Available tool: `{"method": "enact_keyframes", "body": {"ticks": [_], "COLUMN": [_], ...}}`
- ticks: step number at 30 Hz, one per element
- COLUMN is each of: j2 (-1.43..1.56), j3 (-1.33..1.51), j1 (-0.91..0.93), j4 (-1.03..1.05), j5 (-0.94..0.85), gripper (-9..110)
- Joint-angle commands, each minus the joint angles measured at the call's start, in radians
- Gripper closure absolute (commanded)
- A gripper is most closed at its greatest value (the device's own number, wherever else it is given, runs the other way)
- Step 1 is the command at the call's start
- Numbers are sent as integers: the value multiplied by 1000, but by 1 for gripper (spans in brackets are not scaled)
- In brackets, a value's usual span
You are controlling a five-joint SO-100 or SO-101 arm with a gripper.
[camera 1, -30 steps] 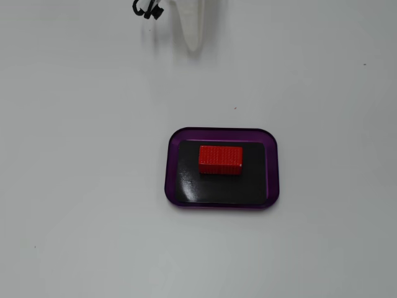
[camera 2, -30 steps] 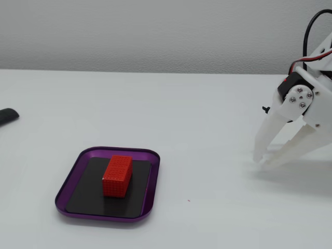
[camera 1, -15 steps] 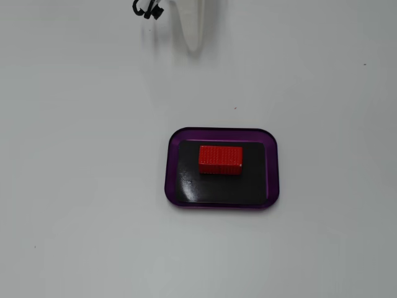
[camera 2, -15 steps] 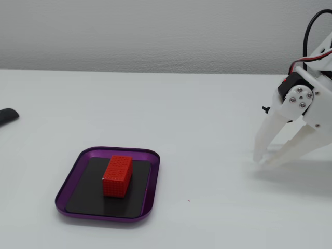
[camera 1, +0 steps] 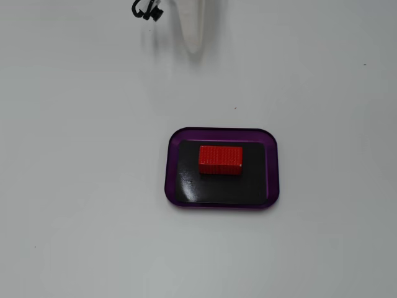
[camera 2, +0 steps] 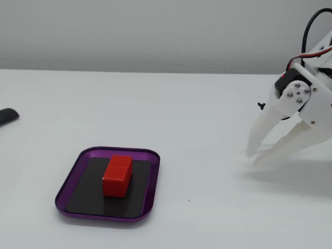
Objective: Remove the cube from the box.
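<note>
The red cube point(camera 1: 220, 159) lies on the black floor of the purple-rimmed box point(camera 1: 173, 167), toward its far side in this top-down fixed view. In the side fixed view the cube point(camera 2: 117, 176) lies flat in the middle of the box point(camera 2: 104, 212). My white gripper point(camera 2: 254, 158) is far to the right of the box, low over the table and empty. Its fingertips meet, with a gap only near the base. In the top-down fixed view only the gripper's tip point(camera 1: 195, 45) shows at the top edge, well above the box.
A dark object point(camera 2: 6, 116) lies at the left edge of the table in the side fixed view. Black cable point(camera 1: 146, 10) shows beside the arm at the top. The table is plain white.
</note>
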Motion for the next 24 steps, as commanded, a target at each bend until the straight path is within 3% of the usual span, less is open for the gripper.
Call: {"method": "enact_keyframes", "body": {"ticks": [1, 11, 18, 24], "j2": [103, -25, -753, -1378], "j3": [-11, -262, -706, -1272], "j1": [9, -9, -14, -20], "j4": [-66, -155, -189, -15], "j5": [-2, -141, -133, -138], "gripper": [101, 101, 94, 87]}}
